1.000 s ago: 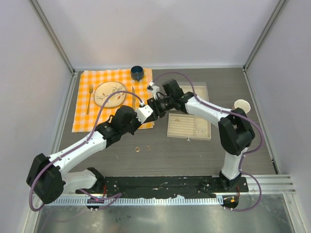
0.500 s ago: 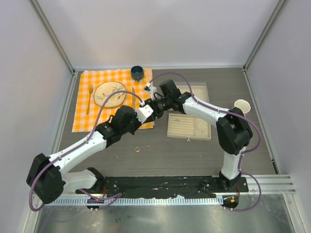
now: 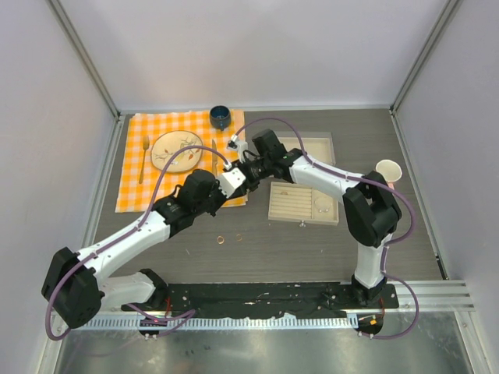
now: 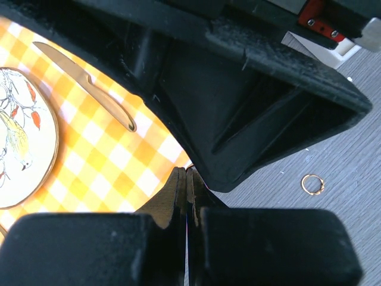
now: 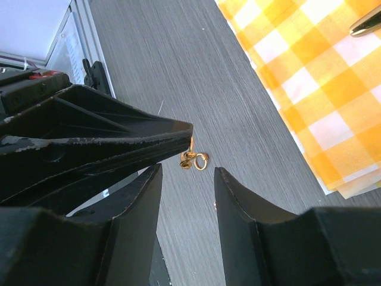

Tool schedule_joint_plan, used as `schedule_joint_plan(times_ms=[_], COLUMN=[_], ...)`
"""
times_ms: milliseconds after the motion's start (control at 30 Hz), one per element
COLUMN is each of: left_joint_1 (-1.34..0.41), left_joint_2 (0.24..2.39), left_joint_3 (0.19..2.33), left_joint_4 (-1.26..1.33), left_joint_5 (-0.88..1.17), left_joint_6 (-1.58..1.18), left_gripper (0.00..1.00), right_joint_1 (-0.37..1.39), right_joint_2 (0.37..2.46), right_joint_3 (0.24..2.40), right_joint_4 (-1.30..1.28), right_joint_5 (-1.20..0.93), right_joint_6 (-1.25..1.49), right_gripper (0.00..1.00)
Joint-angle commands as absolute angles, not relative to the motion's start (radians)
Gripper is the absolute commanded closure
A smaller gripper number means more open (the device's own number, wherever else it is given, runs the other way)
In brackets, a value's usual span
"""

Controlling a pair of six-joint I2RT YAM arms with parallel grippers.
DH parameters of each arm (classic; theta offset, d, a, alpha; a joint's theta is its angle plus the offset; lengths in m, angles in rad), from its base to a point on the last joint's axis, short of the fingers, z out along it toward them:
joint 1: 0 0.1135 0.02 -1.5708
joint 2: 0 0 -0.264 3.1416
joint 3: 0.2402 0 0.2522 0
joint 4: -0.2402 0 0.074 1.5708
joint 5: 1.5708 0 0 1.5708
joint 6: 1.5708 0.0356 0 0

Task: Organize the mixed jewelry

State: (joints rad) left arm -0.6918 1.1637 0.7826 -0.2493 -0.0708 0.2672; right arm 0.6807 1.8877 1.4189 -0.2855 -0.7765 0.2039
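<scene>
The two tools meet tip to tip. Only the right wrist view shows why: the left gripper (image 5: 178,134) comes in from the left as a dark wedge with its fingers pressed together. A small gold piece (image 5: 194,160), a knotted bit, hangs from the very tip, pinched there as far as can be told. The right gripper (image 5: 187,173) has its fingers apart, one on each side just below the piece and not touching it.

The left wrist view confirms the closed fingers but hides the gold piece, because the black body of the right gripper fills the space ahead of them. It does show the knife (image 4: 89,80) and the plate (image 4: 24,149) on the checked cloth (image 4: 101,161), off to the left of the fingers.

From overhead the piece is too small to make out. That view adds a loose gold ring (image 3: 221,239) and a smaller gold bit (image 3: 238,238) on the bare table (image 3: 312,249), on the arm-base side of the meeting grippers. One of these, I cannot tell which, appears to the right of the left fingers in the left wrist view. Behind the right gripper's wrist sits a beige tray (image 3: 284,211) with a thin pale hoop (image 3: 322,207) in it.
</scene>
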Motion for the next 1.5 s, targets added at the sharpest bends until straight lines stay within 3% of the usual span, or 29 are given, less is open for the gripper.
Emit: schedule_joint_plan(times_ms=[0, 1267, 1467], left_joint_1=[-0.696, -0.695, -0.696], left_joint_2=[1.135, 1.135, 1.14], left_joint_3=[0.805, 0.79, 0.782], left_joint_4=[-0.204, -0.206, -0.204], left_joint_5=[-0.064, -0.028, -0.021], left_joint_6=[0.253, 0.244, 0.245], left_gripper=[1.0, 1.0, 1.0], right_joint_1=[0.689, 0.698, 0.698], right_joint_2=[1.898, 1.908, 1.905], right_joint_3=[1.473, 1.508, 1.514], right_joint_4=[-0.281, -0.296, -0.298], right_joint_5=[-0.767, -0.762, -0.773], right_joint_6=[0.181, 0.167, 0.167], right_gripper=[0.54, 0.64, 0.69])
